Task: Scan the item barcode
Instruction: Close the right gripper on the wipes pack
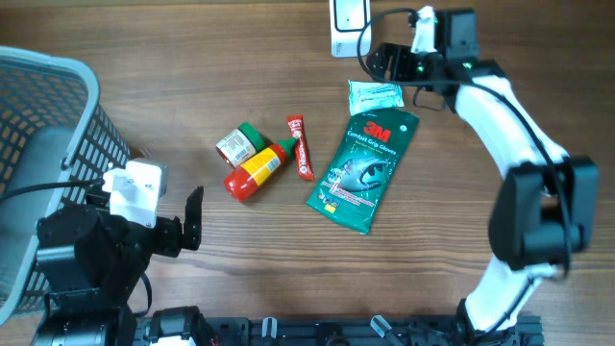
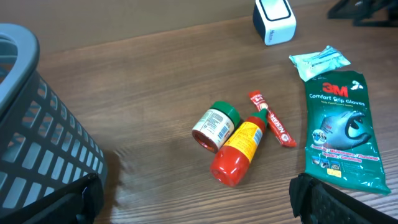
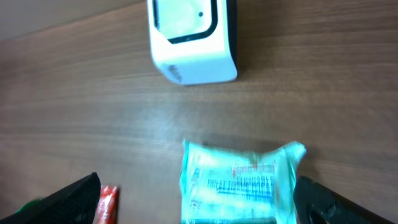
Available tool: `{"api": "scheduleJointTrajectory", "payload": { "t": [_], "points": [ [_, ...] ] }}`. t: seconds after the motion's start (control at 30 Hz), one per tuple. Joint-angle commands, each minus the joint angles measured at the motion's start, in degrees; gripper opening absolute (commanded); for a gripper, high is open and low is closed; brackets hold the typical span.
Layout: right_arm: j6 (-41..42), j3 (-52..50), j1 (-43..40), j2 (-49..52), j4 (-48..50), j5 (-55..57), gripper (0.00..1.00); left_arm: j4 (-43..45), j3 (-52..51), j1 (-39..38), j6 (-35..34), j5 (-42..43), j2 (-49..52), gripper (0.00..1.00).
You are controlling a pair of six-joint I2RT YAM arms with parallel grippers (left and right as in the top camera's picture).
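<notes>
A white barcode scanner [image 1: 346, 24] [image 3: 189, 40] stands at the table's far edge. Just in front of it a pale green tissue pack [image 1: 375, 93] [image 3: 239, 183] lies flat on the wood. My right gripper [image 1: 384, 65] [image 3: 208, 208] hovers over the pack, open, one finger on each side and neither touching it. At the near left my left gripper [image 1: 178, 226] [image 2: 199, 211] is open and holds nothing, well short of the items.
A green 3M gloves pack [image 1: 363, 171] [image 2: 341, 130], a red sauce bottle [image 1: 258, 171] [image 2: 239, 149], a green-capped jar [image 1: 240, 144] and a red sachet [image 1: 301, 146] lie mid-table. A grey mesh basket [image 1: 58, 115] [image 2: 37, 143] stands at the left.
</notes>
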Motion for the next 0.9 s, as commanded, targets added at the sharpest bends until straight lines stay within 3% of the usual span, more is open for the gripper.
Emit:
{"api": "scheduleJointTrajectory", "payload": {
  "t": [0.0, 0.23, 0.43, 0.5, 0.53, 0.6, 0.73, 0.77, 0.87],
  "points": [
    [-1.07, 5.88, -0.15, 7.37, -2.23, 2.01, 0.99, 0.13, -0.07, 0.33, 0.94, 0.11, -0.20, 1.00],
    [-1.11, 5.86, -0.13, 9.35, -8.24, 9.20, 0.98, 0.13, -0.07, 0.33, 0.94, 0.11, -0.20, 1.00],
    [-0.83, 5.84, -0.13, 13.53, -7.41, 9.11, 0.83, 0.13, -0.07, 0.33, 0.94, 0.13, -0.20, 1.00],
    [-0.66, 5.84, -0.13, 14.80, -7.13, 8.37, 0.72, 0.13, -0.07, 0.33, 0.94, 0.11, -0.20, 1.00],
    [-0.61, 5.84, -0.13, 15.30, -6.93, 8.28, 0.61, 0.13, -0.07, 0.33, 0.94, 0.11, -0.20, 1.00],
    [-0.59, 5.86, -0.13, 15.30, -6.64, 8.31, 0.29, 0.13, -0.07, 0.33, 0.94, 0.11, -0.20, 1.00],
    [0.37, 5.86, -0.13, 15.28, -6.73, 7.10, 0.16, 0.13, -0.07, 0.33, 0.94, 0.11, -0.20, 1.00],
    [0.39, 5.88, -0.15, 15.28, -6.73, 5.90, 0.04, 0.13, -0.07, 0.33, 0.94, 0.11, -0.20, 1.00],
    [0.42, 6.86, -0.66, 14.21, -6.67, -3.32, 0.04, 0.13, -0.07, 0.33, 0.94, 0.11, -0.20, 1.00]
  ]
}}
